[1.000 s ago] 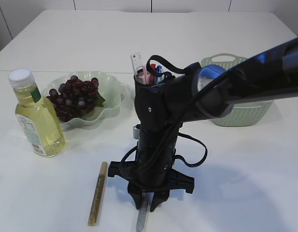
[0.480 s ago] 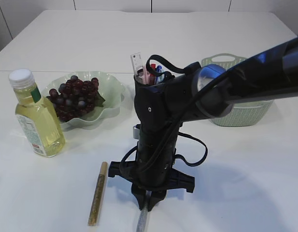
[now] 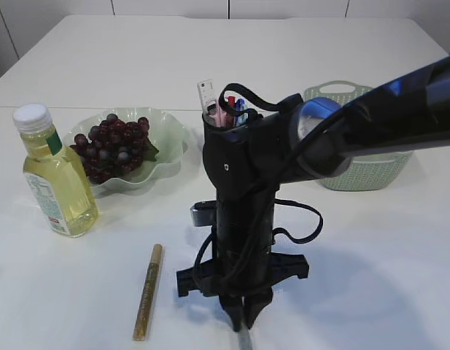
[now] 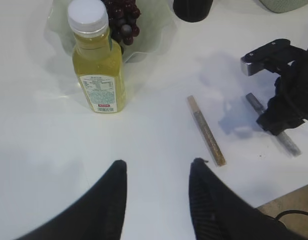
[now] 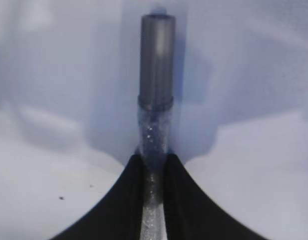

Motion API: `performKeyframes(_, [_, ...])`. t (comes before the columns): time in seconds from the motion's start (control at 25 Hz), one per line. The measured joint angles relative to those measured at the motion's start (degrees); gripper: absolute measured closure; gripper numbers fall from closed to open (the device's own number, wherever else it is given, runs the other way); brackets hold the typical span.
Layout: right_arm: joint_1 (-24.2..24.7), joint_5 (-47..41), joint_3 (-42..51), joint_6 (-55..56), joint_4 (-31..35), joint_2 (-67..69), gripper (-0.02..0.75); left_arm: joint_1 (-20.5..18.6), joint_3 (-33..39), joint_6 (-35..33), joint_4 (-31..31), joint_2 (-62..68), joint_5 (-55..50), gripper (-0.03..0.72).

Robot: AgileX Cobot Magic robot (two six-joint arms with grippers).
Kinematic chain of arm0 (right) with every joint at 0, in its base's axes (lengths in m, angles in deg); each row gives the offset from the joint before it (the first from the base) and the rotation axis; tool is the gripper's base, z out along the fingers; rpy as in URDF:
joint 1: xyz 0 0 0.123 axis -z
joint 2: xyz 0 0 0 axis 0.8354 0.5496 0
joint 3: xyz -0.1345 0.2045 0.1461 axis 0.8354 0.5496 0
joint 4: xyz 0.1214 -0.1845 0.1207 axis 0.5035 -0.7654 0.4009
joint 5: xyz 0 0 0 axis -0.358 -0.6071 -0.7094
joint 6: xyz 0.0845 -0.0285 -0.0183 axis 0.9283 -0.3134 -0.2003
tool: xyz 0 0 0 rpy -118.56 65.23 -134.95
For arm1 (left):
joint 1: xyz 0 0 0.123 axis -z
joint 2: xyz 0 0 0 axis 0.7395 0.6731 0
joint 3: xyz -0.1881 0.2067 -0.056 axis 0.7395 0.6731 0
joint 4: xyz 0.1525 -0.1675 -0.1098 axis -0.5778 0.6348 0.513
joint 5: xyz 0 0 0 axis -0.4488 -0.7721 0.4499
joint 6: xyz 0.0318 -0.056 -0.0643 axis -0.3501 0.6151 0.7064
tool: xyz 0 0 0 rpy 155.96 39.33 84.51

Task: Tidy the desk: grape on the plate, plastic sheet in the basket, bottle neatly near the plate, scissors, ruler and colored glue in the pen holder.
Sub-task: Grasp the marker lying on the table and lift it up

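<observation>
The right gripper (image 5: 154, 165) has turned and closed, now pinching the silver glitter glue pen (image 5: 155, 107) near the table's (image 3: 370, 262) near edge. The gold glue pen (image 3: 147, 290) lies left of it. The left gripper (image 4: 156, 192) hovers half-open, holding nothing.

White table (image 3: 370, 292) spreads on all sides of the right pincer (image 3: 243, 321), matte and evenly lit. A soft grey shadow (image 3: 319, 270) lies on it just beside the pincer. Far behind the pincer, a seam (image 3: 79, 108) crosses the top. Beyond the far edge, pale wall panels (image 3: 170, 7) with vertical joints. Brown floor (image 4: 288, 205) shows past the table edge nearest the pincer.
</observation>
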Motion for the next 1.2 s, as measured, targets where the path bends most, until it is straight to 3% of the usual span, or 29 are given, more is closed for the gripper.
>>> performKeyframes(0.2, [0.0,-5.1,0.0,-8.7,-2.5,0.0,0.631,0.0,0.0,0.0,0.0,0.0,-0.5,0.379])
performKeyframes(0.52, [0.0,-5.2,0.0,-15.7,-5.8,-4.4,0.633,0.0,0.0,0.0,-0.1,0.0,-1.2,0.379])
performKeyframes(0.96, [0.0,1.0,0.1,-28.9,-7.9,-16.4,0.633,0.0,0.0,0.0,0.0,0.0,-1.5,0.379])
performKeyframes(1.2, [0.0,10.5,5.9,-33.7,-7.9,-23.8,0.633,0.0,0.0,0.0,0.6,0.0,-1.5,0.379])
